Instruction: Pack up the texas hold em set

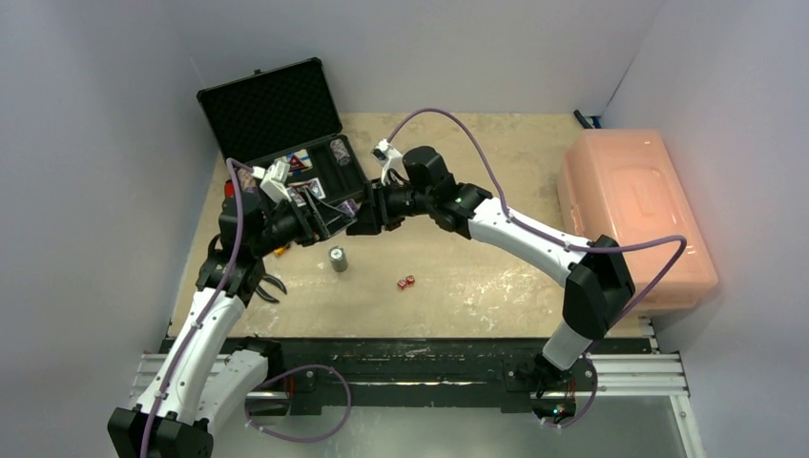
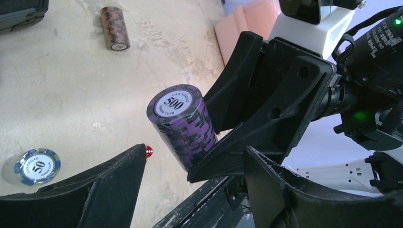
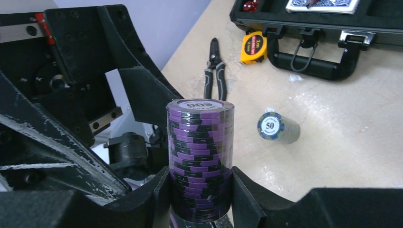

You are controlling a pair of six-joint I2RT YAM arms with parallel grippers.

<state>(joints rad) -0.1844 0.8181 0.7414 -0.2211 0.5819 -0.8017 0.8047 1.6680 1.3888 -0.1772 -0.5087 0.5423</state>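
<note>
My right gripper (image 3: 200, 192) is shut on a purple 500 chip stack (image 3: 200, 156) and holds it above the table. The stack also shows in the left wrist view (image 2: 183, 126) and the top view (image 1: 348, 206). My left gripper (image 2: 195, 190) is open and faces the stack, which sits just beyond its fingertips. The open black case (image 1: 277, 124) lies at the back left with a card deck (image 3: 323, 4) and red dice (image 3: 249, 5) inside. A blue 50 chip stack (image 1: 338, 259) and two red dice (image 1: 405, 282) rest on the table. A brown chip stack (image 2: 115, 27) lies further off.
A large pink bin (image 1: 634, 215) stands at the right. Black-handled pliers (image 3: 214, 71) and a yellow tape measure (image 3: 253, 46) lie near the case handle (image 3: 313, 59). The two arms meet in front of the case.
</note>
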